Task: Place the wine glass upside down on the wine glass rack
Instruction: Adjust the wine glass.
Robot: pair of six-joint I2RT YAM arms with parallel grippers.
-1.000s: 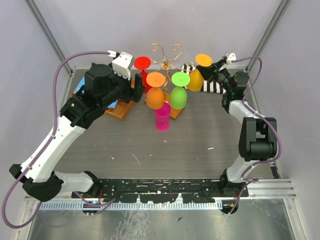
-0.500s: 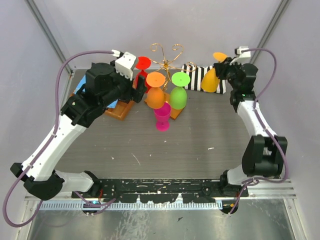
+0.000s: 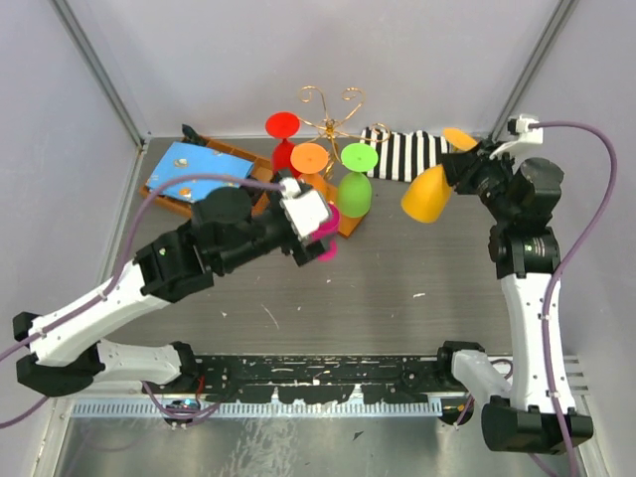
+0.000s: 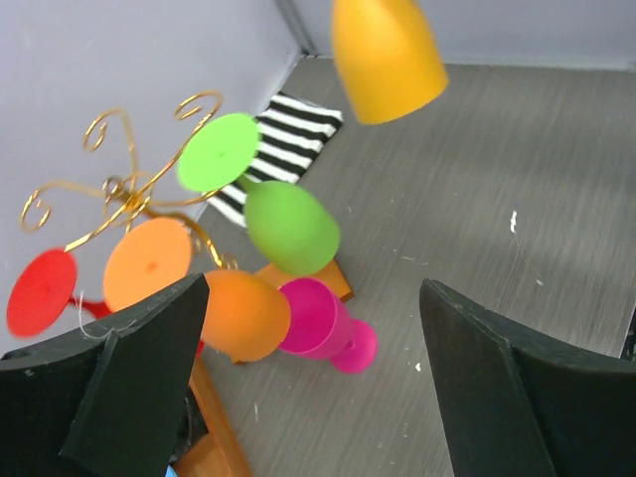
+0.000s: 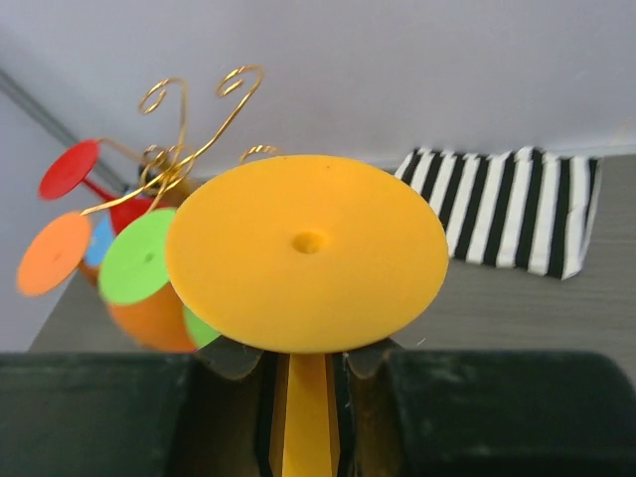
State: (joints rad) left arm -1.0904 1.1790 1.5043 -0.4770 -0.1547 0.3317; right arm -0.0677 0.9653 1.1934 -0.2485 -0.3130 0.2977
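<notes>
My right gripper (image 3: 471,162) (image 5: 308,397) is shut on the stem of a yellow wine glass (image 3: 427,193) (image 5: 303,253) (image 4: 383,55). It holds the glass tilted in the air, right of the rack, with the bowl toward the rack. The wine glass rack (image 3: 330,111) (image 4: 129,189) (image 5: 189,129) is gold scrolled wire on an orange-brown wooden base (image 3: 347,226). Red (image 3: 282,125), orange (image 3: 309,159) and green (image 3: 356,189) glasses hang on it upside down. My left gripper (image 3: 316,227) (image 4: 313,288) is open, above a pink glass (image 4: 323,320) that stands upright by the base.
A black-and-white striped cloth (image 3: 405,154) lies at the back right. A wooden tray with blue cloth (image 3: 194,169) stands at the back left. The booth walls close in behind the rack and on both sides.
My right arm has carried the yellow glass up and away from the rack, to the right. The left arm has swung from the back left to the middle, its jaws opening wider.
</notes>
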